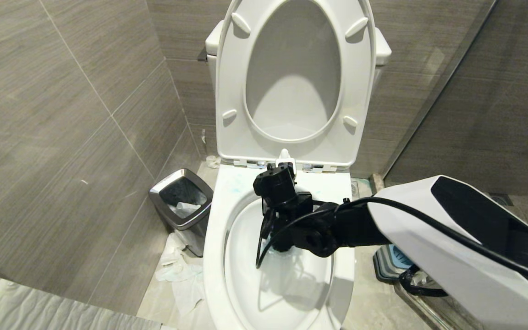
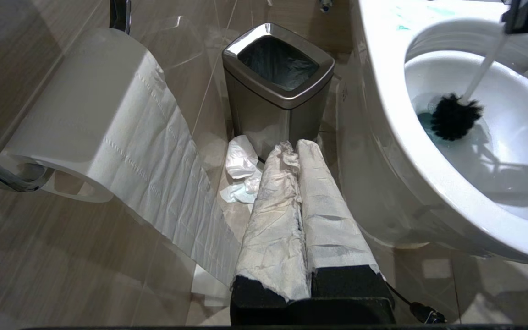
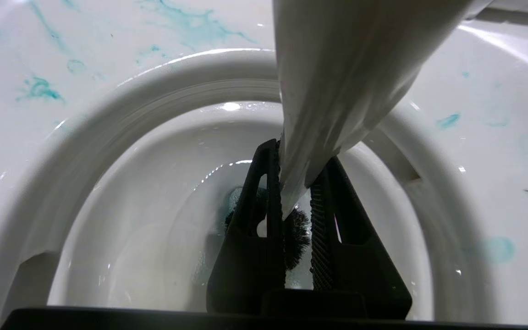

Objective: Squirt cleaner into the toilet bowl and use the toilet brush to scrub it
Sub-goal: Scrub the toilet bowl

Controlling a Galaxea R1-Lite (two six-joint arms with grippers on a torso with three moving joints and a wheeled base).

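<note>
The toilet bowl (image 1: pixel 218 238) (image 2: pixel 383 91) (image 3: pixel 108 114) stands open, with blue-teal streaks on its rim. My right gripper (image 1: pixel 277 188) (image 3: pixel 298 153) reaches over the bowl from the right and is shut on the white handle of the toilet brush (image 2: pixel 484 68) (image 3: pixel 337 91). The black bristle head (image 2: pixel 454 117) (image 3: pixel 296 233) sits low in the bowl, in teal-tinted water. My left gripper (image 2: pixel 295 146) is parked left of the toilet well above the floor, its paper-wrapped fingers shut on nothing. A blue-grey holder (image 1: pixel 394 261) shows on the floor right of the toilet. The cleaner is out of view.
The seat and lid (image 1: pixel 227 91) are raised against the tank. A steel-rimmed waste bin (image 1: pixel 181 201) (image 2: pixel 277 68) stands left of the toilet, crumpled paper (image 1: pixel 177 270) on the floor before it. A toilet roll (image 2: pixel 90 105) hangs close by. Tiled wall left, glass panel right.
</note>
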